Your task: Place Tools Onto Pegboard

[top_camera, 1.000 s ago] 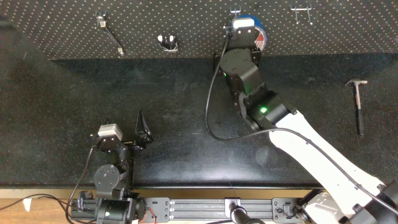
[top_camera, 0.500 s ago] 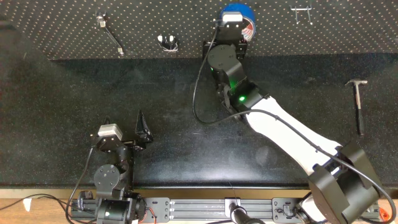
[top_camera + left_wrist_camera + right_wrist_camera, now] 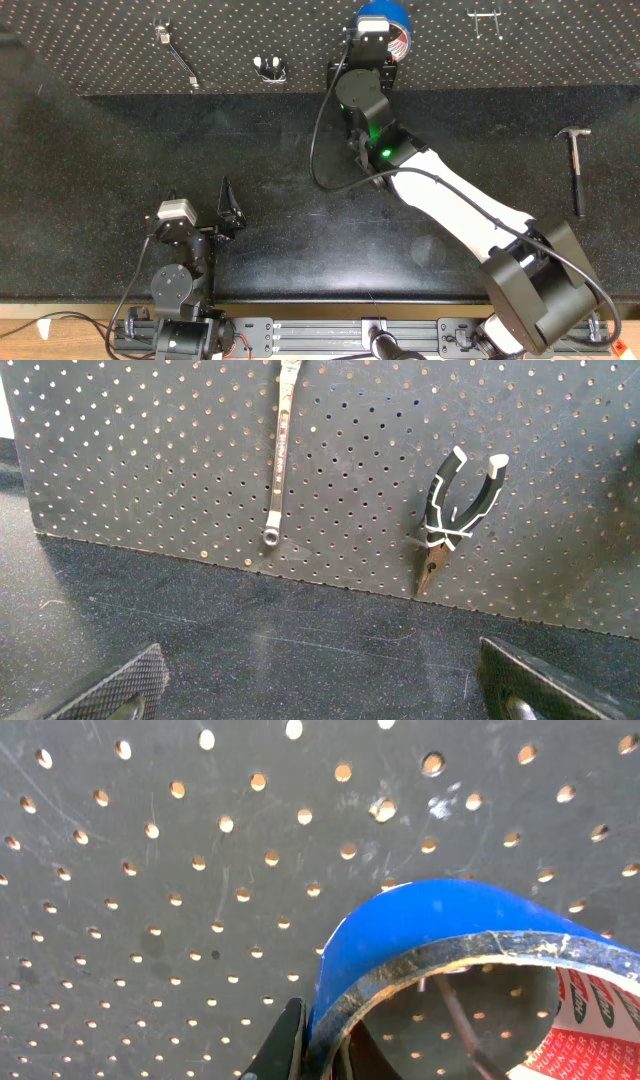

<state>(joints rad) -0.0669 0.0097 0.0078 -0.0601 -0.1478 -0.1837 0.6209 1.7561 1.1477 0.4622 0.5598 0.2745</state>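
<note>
so the right gripper [image 3: 318,1045] is pinched tight on the wall of the blue tape roll [image 3: 450,915], close against the pegboard [image 3: 150,850], with plenty of bare holes alongside

Right pincer [image 3: 322,1055] tight — left pincer [image 3: 322,695] wide.

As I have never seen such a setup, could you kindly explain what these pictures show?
Two robot arms work at a black table with a pegboard at the back. One picture looks down from overhead; the other two come from cameras on each arm's wrist. The right pincer grips a blue tape roll close against the pegboard. The left pincer is open, holding nothing. A wrench and pliers hang on the board; a hammer lies on the table.
</note>
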